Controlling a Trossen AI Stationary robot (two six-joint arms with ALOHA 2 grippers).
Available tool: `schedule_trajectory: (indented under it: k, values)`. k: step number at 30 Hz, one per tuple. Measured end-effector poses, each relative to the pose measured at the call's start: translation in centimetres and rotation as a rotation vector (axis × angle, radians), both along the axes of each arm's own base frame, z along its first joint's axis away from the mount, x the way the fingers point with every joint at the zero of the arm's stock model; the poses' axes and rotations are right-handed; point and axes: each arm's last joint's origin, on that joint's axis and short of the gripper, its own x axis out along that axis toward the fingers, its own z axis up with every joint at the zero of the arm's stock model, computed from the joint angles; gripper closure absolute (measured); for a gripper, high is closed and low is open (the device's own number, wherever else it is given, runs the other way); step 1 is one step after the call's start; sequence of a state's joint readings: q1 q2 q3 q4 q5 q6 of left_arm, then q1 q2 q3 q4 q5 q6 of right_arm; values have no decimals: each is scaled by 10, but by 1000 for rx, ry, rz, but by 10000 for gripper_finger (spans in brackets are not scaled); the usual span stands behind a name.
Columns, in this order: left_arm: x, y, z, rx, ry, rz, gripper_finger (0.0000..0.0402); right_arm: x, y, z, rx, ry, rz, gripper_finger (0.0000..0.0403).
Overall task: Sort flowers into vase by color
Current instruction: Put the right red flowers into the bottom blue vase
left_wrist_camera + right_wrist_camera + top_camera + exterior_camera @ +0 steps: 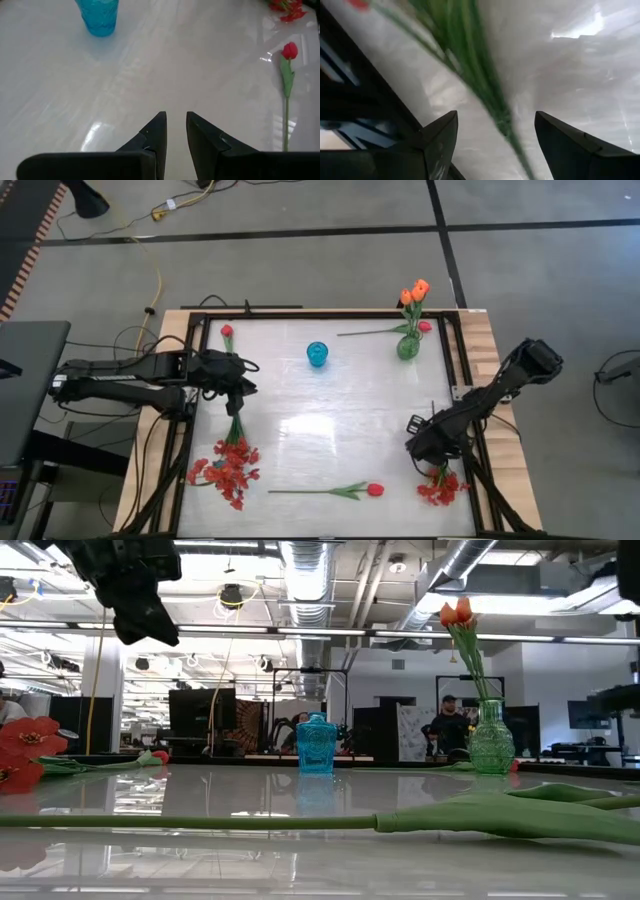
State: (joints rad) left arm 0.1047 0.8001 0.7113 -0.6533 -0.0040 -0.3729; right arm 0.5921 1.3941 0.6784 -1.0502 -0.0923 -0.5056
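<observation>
Bright overhead light glares off the table (330, 430); nearby stems (480, 75) blur.

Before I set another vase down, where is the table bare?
Bare: the middle, between the blue vase, green vase and the lone tulip. Crowded: the red sprays by the left gripper, and the right gripper over its spray.

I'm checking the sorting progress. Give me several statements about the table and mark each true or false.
1. The green vase holds orange tulips. True.
2. The blue vase holds a flower. False: it stands empty.
3. The right hand is open, its fingers either side of a green stem. True.
4. The left hand grips a red tulip. False: nothing is between its fingers.
5. A red tulip lies flat near the table's front edge. True.
</observation>
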Motion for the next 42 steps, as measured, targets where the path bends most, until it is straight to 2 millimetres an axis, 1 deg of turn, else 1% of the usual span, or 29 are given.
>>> schedule_trajectory:
  k: [6, 9, 11, 14, 20, 21, 22, 25, 27, 29, 34, 38, 42]
  values:
    - [0, 0, 0, -23, -2, 22, 343, -9, 2, -14, -14, -36, 52, 117]
    - [0, 0, 0, -23, -4, 22, 343, -12, 6, -16, -50, -83, 99, 132]
    - [0, 0, 0, -27, -4, 26, 343, -13, 9, -17, -70, -118, 128, 151]
    - [0, 0, 0, -36, -5, 34, 343, -15, 14, -18, -82, -152, 162, 201]
    - [0, 0, 0, -40, -6, 38, 343, -20, 22, -17, -101, -187, 188, 344]
    - [0, 0, 0, -39, -6, 38, 343, -20, 23, -16, -102, -190, 178, 364]
    - [0, 0, 0, -39, -5, 38, 343, -19, 25, -14, -101, -190, 177, 374]
    - [0, 0, 0, -41, -6, 39, 343, -14, 30, -8, -83, -225, 178, 374]
    - [0, 0, 0, -41, -5, 40, 343, -8, 33, -1, -113, -290, 186, 369]
    - [0, 0, 0, -41, -6, 40, 343, -5, 34, 5, -142, -317, 210, 366]
    - [0, 0, 0, -39, -5, 39, 343, 4, 43, 23, -124, -366, 231, 372]
    - [0, 0, 0, -43, -5, 34, 343, 11, 48, 43, -114, -377, 220, 372]
    - [0, -1, 0, -43, -5, 1, 343, 18, 46, 70, -53, -419, 106, 372]
